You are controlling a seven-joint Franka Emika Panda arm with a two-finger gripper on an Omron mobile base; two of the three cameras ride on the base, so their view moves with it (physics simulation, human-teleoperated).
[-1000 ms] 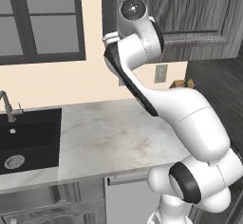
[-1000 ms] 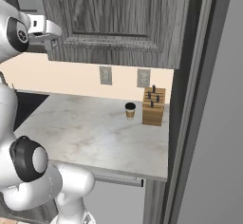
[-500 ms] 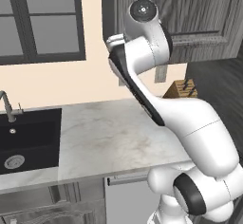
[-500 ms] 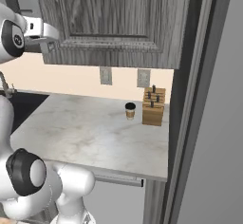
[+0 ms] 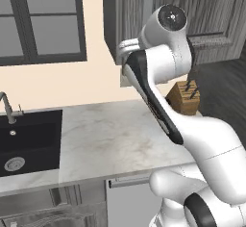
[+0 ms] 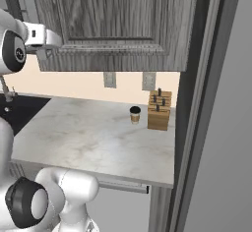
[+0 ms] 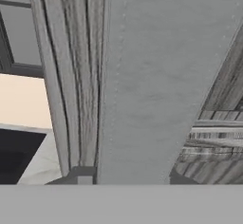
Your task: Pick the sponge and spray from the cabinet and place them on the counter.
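Gripper state cannot be told: the hand sits close against the cabinet [image 6: 118,24], whose door is only partly open, hiding anything inside. Below, the counter [image 5: 110,139] carries a knife block [image 6: 159,110] and paper cup [image 6: 135,114]; a black sink [image 5: 26,142] lies beneath the window [image 5: 43,21].

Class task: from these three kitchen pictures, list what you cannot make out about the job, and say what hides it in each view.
- Sponge and spray: unseen; the cabinet doors hide its inside in both base views.
- End effector: the arm covers it in the left base view, so open or shut is unknown.
- Cup: too small to see contents, right base view.
- Sink: cut by the left edge.
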